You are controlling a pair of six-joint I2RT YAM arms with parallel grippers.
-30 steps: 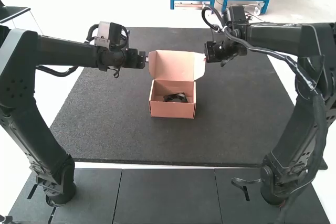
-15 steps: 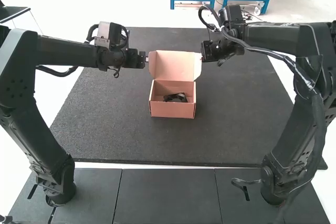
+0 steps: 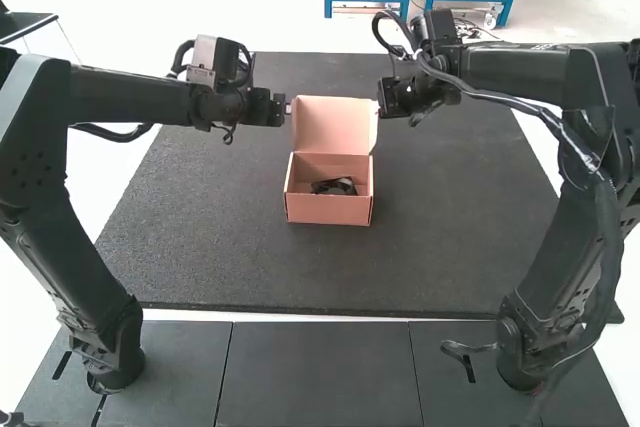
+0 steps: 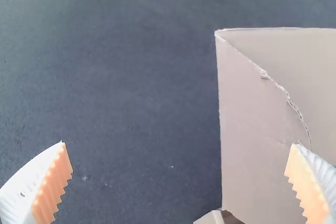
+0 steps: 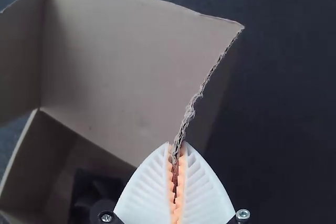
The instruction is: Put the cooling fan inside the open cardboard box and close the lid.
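Note:
The brown cardboard box (image 3: 328,205) stands mid-mat with its lid (image 3: 333,125) upright at the back. The black cooling fan (image 3: 333,187) lies inside it, and its dark shape (image 5: 92,195) shows at the box bottom in the right wrist view. My right gripper (image 3: 381,99) is at the lid's right edge, and its ribbed fingers (image 5: 176,153) are shut on the torn side flap of the lid (image 5: 121,72). My left gripper (image 3: 284,110) hovers at the lid's left edge. It is open (image 4: 177,146), one orange pad (image 4: 302,182) lying against the lid (image 4: 273,93).
The box sits on a dark rubber mat (image 3: 200,227) with free room on all sides. Black table panels (image 3: 320,367) lie in front, near the arm bases.
My left gripper has moved right up to the lid's left edge. My right gripper has shifted left, folding the lid's right flap inward.

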